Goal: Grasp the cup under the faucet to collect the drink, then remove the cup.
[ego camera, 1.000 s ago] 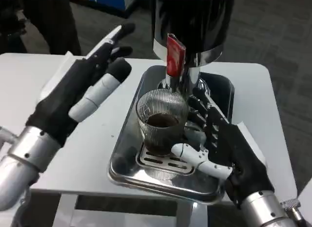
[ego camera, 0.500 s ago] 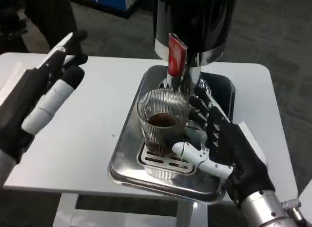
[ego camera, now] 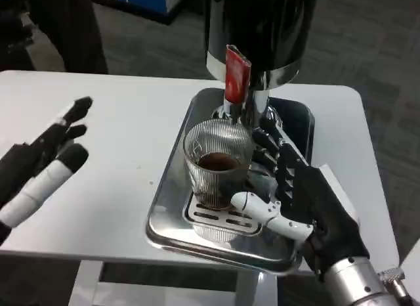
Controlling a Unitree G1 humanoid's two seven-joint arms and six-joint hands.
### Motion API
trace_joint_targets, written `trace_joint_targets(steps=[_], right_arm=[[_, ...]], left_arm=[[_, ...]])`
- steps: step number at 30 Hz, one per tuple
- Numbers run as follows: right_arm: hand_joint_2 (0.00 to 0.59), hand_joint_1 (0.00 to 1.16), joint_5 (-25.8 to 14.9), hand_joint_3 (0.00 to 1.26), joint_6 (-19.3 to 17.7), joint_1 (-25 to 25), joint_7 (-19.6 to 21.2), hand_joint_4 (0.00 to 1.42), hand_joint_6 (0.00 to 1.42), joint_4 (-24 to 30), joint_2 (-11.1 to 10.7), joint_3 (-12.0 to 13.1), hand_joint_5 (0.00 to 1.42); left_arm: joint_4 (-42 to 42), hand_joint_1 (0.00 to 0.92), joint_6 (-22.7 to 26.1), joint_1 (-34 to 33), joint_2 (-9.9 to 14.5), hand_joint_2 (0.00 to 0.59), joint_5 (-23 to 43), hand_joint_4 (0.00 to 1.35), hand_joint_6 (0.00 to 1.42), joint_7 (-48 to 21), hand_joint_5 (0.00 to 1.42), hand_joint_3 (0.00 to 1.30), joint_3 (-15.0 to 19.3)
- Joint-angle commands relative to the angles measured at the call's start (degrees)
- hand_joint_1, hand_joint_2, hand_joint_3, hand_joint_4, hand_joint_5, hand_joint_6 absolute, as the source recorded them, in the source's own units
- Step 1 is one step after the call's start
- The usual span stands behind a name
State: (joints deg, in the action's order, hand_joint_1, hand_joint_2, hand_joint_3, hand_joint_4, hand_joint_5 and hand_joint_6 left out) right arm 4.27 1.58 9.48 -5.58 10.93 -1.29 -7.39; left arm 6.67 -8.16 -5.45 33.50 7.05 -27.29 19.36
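Fingers (ego camera: 279, 163) of right hand (ego camera: 305, 201) are open beside the ribbed glass cup (ego camera: 216, 165), thumb in front of its base: cup is not yet gripped. Cup stands upright on the slotted drip grate in the steel tray (ego camera: 172, 217), part-filled with dark drink, directly under the faucet (ego camera: 236, 79). Left hand (ego camera: 39, 171) well apart to the left, fingers extended, holding nothing.

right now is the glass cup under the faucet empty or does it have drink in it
Partly filled. The ribbed glass cup stands upright on the steel drip tray, with dark liquid in its lower part and clear glass above.
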Motion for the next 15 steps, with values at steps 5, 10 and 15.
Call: trace_joint_targets(steps=[5,10,15], right_arm=[[0.178,0.75,-0.11,0.05,-1.99,-0.64,-0.03,0.09,0.31,0.00,-0.34,0.22,0.13],[0.178,0.75,0.20,0.05,-2.86,-0.32,0.12,0.09,0.30,-0.55,-0.69,0.56,0.13],[0.174,0.76,1.94,0.05,-5.13,0.61,0.55,0.10,0.30,-2.00,-1.60,0.20,0.14]], left_arm=[[-2.15,0.000,-7.05,7.15,1.69,0.036,-0.68,0.00,0.00,-1.90,0.02,0.03,1.53],[-1.90,0.000,-7.81,8.28,1.53,0.036,-0.33,0.00,0.00,-1.54,0.02,0.03,1.48],[-1.41,0.000,-7.66,8.30,1.50,0.040,-0.19,0.00,0.00,-1.25,0.02,0.03,1.70]])
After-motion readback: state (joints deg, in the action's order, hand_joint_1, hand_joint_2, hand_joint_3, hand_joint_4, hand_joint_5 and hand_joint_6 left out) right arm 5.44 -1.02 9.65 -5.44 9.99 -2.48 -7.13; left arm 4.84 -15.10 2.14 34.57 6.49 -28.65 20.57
